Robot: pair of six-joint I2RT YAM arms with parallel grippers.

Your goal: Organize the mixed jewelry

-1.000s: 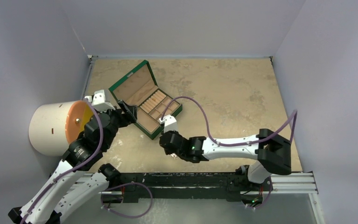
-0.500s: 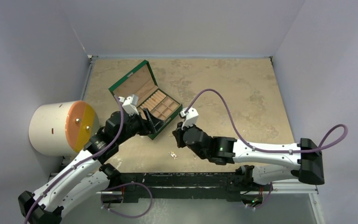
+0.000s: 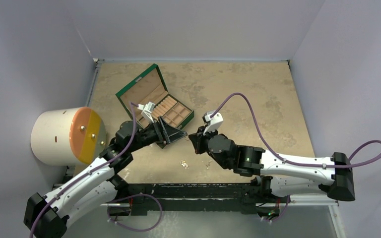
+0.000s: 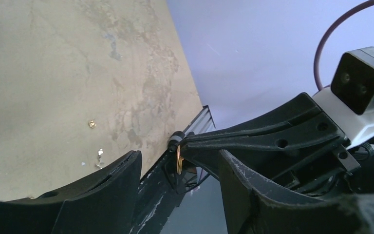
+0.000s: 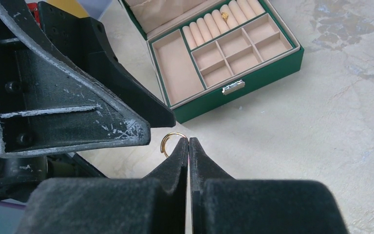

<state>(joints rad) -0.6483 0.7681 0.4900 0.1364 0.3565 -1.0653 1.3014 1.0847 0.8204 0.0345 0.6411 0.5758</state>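
Tan mottled worktop (image 3: pixel 258 89), with lavender walls (image 3: pixel 198 25) on three sides and open surface to the right. One open green box (image 5: pixel 268 75) sits back-left; one white cylinder (image 3: pixel 54 136) stands at the left edge. Two arms meet before the box. The right pincer (image 5: pixel 189 146) is closed on one gold hoop (image 5: pixel 163 140); the left pincer (image 4: pixel 179 156) is spread beside it. One gold piece (image 5: pixel 225 15) lies in the box. The loose pieces (image 3: pixel 183 163) near the front edge are too small to count.

The table (image 3: pixel 258 84) is sandy brown with dark blotches. Pale purple walls (image 3: pixel 203 27) stand around three sides.
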